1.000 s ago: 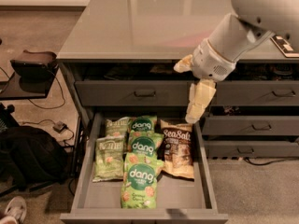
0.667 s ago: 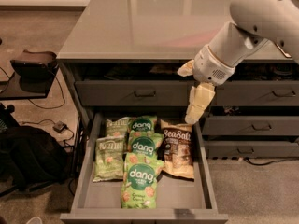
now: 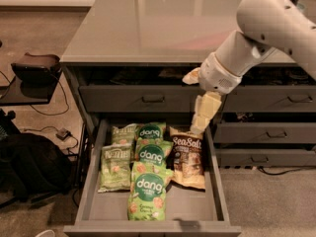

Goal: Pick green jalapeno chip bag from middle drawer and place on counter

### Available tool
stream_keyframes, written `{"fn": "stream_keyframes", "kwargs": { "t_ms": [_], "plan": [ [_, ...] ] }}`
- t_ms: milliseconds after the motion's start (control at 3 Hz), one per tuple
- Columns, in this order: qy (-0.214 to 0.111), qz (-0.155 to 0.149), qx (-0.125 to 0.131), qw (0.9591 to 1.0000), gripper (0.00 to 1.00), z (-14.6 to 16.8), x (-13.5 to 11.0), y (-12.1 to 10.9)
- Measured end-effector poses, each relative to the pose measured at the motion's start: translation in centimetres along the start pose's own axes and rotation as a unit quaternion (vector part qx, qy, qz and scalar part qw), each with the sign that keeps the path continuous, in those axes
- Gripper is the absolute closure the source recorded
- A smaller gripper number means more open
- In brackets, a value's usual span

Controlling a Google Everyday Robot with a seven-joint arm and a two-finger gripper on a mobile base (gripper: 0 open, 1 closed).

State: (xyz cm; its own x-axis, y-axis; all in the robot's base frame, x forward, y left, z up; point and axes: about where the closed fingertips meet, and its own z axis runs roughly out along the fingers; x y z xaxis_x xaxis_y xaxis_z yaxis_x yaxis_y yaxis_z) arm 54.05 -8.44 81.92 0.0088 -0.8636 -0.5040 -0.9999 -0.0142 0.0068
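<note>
The gripper point(image 3: 201, 118), wide open, hovers above the middle drawer point(image 3: 190, 207) near the Sea Salt bag point(image 3: 187, 159).

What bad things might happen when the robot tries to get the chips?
1. The cream tool hangs near the tan-and-black Sea Salt bag, so it might grab that instead.
2. The pale green Kettle bags lie on the dark grey drawer's left side, beside darker green dang bags; one might get dragged along.

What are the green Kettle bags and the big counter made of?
Kettle chip bags: thin crinkly plastic film, probably; wrinkled, slightly shiny. Counter: hard polished slab, maybe stone or laminate; it mirrors light. The gripper hangs over the middle drawer, back right.
</note>
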Motion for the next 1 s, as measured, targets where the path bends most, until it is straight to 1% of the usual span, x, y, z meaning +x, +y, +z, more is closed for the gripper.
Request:
{"fn": "stream_keyframes", "kwargs": {
  "t_ms": [333,667,1000],
  "plan": [
    [-0.071,-0.02,-0.025,0.9969,0.0,5.0,-2.3,-1.4],
    [-0.138,-0.037,-0.052,0.9884,0.0,11.2,-5.7,-3.9],
    [-0.184,-0.027,-0.026,0.9821,0.0,20.1,-8.6,-7.8]
  ]
}}
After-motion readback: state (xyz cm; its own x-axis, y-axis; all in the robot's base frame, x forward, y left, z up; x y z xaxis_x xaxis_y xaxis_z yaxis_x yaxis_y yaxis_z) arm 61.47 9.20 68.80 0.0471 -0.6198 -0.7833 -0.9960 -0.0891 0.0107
